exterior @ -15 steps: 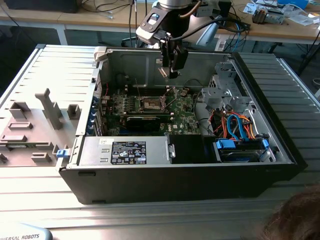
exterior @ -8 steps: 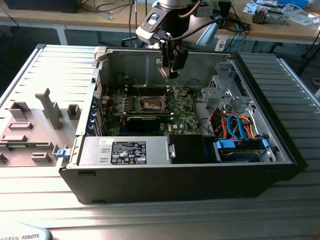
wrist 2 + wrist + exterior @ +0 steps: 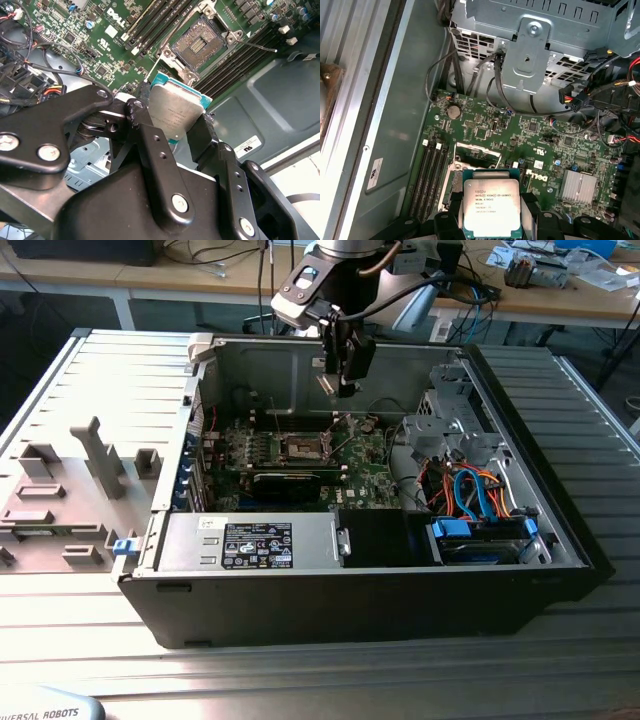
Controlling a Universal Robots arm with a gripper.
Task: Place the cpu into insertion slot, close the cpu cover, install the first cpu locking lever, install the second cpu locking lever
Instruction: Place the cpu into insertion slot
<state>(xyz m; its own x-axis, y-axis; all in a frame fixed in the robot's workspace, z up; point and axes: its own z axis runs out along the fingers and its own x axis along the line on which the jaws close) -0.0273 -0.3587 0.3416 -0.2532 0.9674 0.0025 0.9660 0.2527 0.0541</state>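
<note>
In the exterior view the gripper (image 3: 343, 380) hangs inside the open computer case (image 3: 350, 610), above the green motherboard (image 3: 365, 465) and apart from the insertion slot (image 3: 302, 447). In the second wrist view the black fingers (image 3: 141, 120) are clamped on two opposite edges of the cpu (image 3: 175, 112), its silver top showing, with the bare insertion slot (image 3: 197, 45) beyond it. In the first wrist view the cpu (image 3: 491, 207) is held above the motherboard (image 3: 485, 130), not yet in the insertion slot (image 3: 476, 159).

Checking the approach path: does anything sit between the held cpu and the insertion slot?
Nothing visible does. The hand grips the cpu above the board, and the insertion slot lies uncovered, contacts exposed in the second wrist view.
</note>
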